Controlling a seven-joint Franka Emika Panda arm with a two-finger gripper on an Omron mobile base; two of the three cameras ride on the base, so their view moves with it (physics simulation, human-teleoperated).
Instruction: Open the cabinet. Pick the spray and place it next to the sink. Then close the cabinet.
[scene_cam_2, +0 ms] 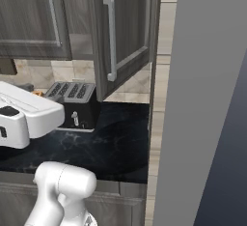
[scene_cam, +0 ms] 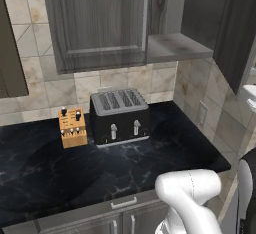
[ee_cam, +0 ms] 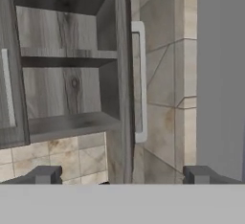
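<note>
The cabinet is mounted above the counter, its right door swung out edge-on and its left door shut. Bare shelves are seen in the hand view. The gripper is spread wide, gripping nothing. A toaster and knife block are seen below.

Pincer apparently wide open, empty
</note>
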